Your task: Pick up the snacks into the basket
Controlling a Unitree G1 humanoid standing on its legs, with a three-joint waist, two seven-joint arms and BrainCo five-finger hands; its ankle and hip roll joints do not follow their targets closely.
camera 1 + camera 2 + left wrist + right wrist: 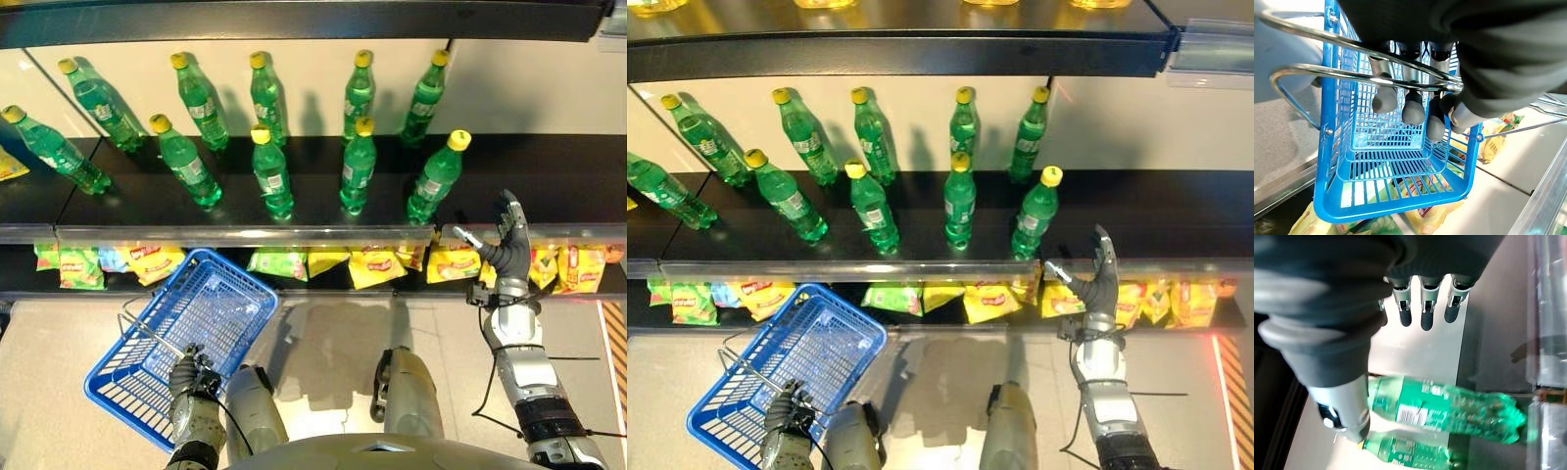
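Yellow snack bags (377,266) and green snack bags (279,262) lie in a row on the low shelf under the bottle shelf. A blue wire basket (240,274) hangs tilted at the lower left with nothing visible inside it. My left hand (191,377) is shut on its metal handle (1352,81), fingers (1413,110) curled round the bars. My right hand (505,245) is raised at the right, open with straight fingers (1422,316). It is in front of the shelf's edge, just above a yellow bag (453,262), and holds nothing.
Several green bottles (358,166) with yellow caps stand on the dark shelf above the snacks; one (1449,409) is close to my right hand. A clear rail (245,233) runs along that shelf's front edge. More bags (157,259) lie behind the basket's far corner.
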